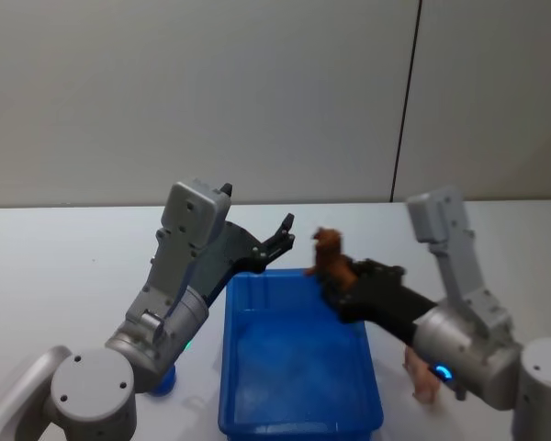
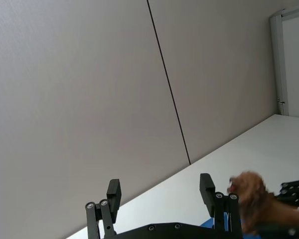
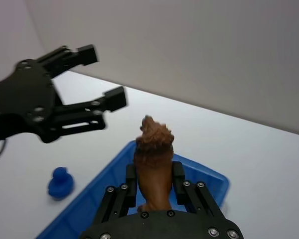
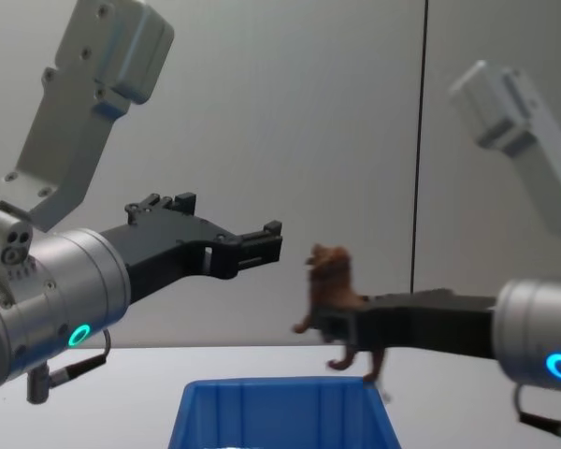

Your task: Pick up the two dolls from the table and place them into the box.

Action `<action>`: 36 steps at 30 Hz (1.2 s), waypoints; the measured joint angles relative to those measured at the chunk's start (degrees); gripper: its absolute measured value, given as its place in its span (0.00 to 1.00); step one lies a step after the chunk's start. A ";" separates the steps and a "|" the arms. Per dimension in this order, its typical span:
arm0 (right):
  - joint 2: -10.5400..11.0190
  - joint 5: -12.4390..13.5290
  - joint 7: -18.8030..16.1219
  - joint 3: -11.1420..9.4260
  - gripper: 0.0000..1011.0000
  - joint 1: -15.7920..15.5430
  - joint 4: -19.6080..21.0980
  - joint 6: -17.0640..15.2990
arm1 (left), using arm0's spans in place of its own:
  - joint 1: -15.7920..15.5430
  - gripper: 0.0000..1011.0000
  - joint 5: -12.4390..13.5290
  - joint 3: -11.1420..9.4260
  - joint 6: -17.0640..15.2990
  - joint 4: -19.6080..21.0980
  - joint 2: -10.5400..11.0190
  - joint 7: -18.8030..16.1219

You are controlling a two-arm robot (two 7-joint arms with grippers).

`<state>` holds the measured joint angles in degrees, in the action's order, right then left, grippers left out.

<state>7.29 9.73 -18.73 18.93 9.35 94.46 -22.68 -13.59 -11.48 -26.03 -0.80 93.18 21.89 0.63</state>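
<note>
My right gripper (image 1: 336, 277) is opening around a fuzzy reddish-brown doll (image 1: 329, 254), which is upright above the far rim of the blue box (image 1: 228, 360). The right wrist view shows the doll (image 3: 153, 149) still between both fingers over the box (image 3: 209, 173). In the chest view it (image 4: 331, 277) hangs above the box rim (image 4: 280, 384). My left gripper (image 1: 280, 241) is open and has nothing in it, raised above the box's far left corner, a short way left of the doll. A small pinkish-tan toy (image 1: 425, 377) stands on the table right of the box, partly behind my right arm.
A small blue toy (image 3: 60, 181) sits on the white table (image 1: 73, 266) left of the box, close to my left arm's base (image 1: 163, 381). A grey wall with a dark vertical seam stands behind the table.
</note>
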 joint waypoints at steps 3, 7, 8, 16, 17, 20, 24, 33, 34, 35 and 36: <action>-0.89 0.27 -2.06 0.59 0.47 1.04 -0.79 -1.29 | 0.00 0.99 0.00 0.00 0.00 0.00 0.00 0.00; -2.06 0.70 -4.64 1.39 0.59 2.43 -1.99 -3.00 | 0.00 0.99 0.00 0.00 0.00 0.00 0.00 0.00; -2.28 0.78 -4.97 1.54 0.60 2.67 -2.19 -3.27 | 0.00 0.99 0.00 0.00 0.00 0.00 0.00 0.00; -3.79 1.27 -8.04 2.59 0.87 4.53 -3.76 -5.31 | 0.00 0.99 0.00 0.00 0.00 0.00 0.00 0.00; -3.82 1.27 -8.17 2.62 0.89 4.59 -3.81 -5.36 | 0.00 0.99 0.00 0.00 0.00 0.00 0.00 0.00; -3.74 1.24 -8.38 2.65 0.96 4.69 -3.86 -5.46 | 0.00 0.99 0.00 0.00 0.00 0.00 0.00 0.00; -3.14 0.99 -8.19 2.41 0.99 4.54 -3.58 -5.38 | 0.00 0.99 0.00 0.00 0.00 0.00 0.00 0.00; -0.05 0.73 -5.65 0.35 0.99 2.84 -1.54 -4.30 | 0.00 0.99 0.00 0.00 0.00 0.00 0.00 0.00; 0.31 0.77 -5.50 0.10 0.99 2.63 -1.27 -4.25 | 0.00 0.99 0.00 0.00 0.00 0.00 0.00 0.00; 1.27 1.00 -4.98 -0.54 0.99 2.10 -0.60 -4.10 | 0.00 0.99 0.00 0.00 0.00 0.00 0.00 0.00; 1.66 1.14 -4.75 -0.84 0.99 1.86 -0.30 -4.04 | 0.00 0.99 0.00 0.00 0.00 0.00 0.00 0.00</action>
<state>8.95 10.87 -23.47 18.10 11.20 94.17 -26.72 -13.59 -11.48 -26.02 -0.80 93.18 21.90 0.63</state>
